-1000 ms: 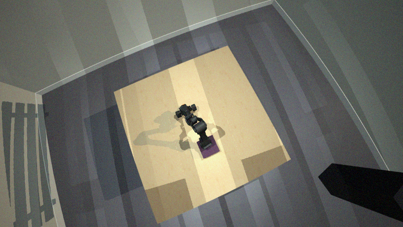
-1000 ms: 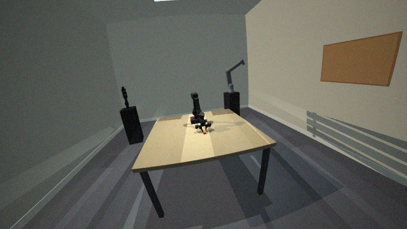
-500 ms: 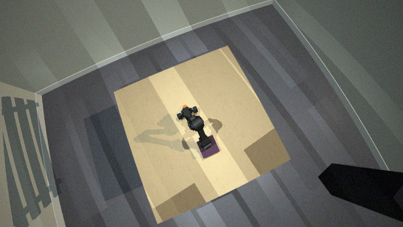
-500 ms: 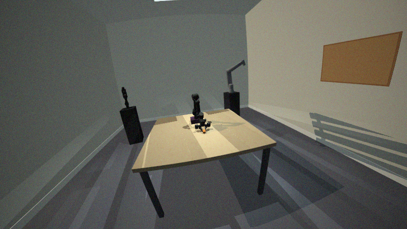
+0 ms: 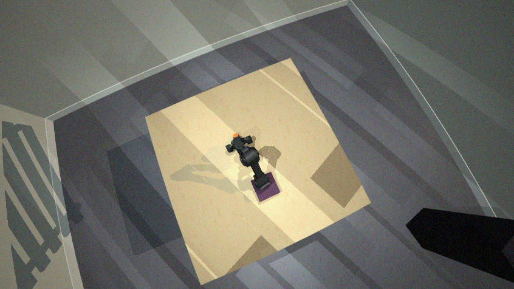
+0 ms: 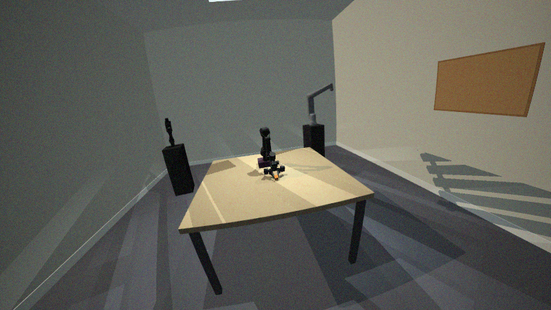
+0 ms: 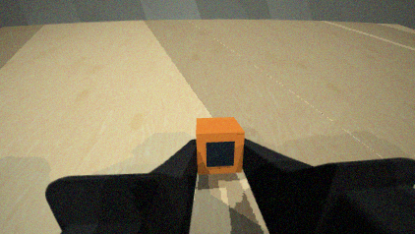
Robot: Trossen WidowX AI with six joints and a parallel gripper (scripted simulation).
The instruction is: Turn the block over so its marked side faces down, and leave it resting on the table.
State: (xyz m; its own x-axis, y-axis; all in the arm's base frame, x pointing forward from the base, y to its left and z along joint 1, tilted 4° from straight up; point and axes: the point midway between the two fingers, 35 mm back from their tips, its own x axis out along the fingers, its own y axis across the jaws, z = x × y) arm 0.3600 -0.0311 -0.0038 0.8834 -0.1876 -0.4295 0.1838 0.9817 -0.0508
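Observation:
The small orange block (image 5: 236, 135) (image 6: 276, 176) (image 7: 219, 126) is held between the fingertips of my gripper (image 5: 236, 136) (image 6: 275, 175) (image 7: 216, 144), which is shut on it. The block's dark square mark (image 7: 220, 154) faces back toward the wrist camera. A plain orange side is uppermost in the wrist view. The gripper reaches forward at a low slant, with the far table edge high in the wrist view. The block is low over the table (image 5: 287, 107) (image 6: 246, 204) (image 7: 98, 74); whether it touches the top I cannot tell. Its underside is hidden.
The arm's base stands on a purple plate (image 5: 267, 195) (image 6: 263, 163). Two black pedestals (image 6: 178, 169) (image 6: 314, 139) with other arms stand on the floor beyond the table. Shadows and light bands cross the table top.

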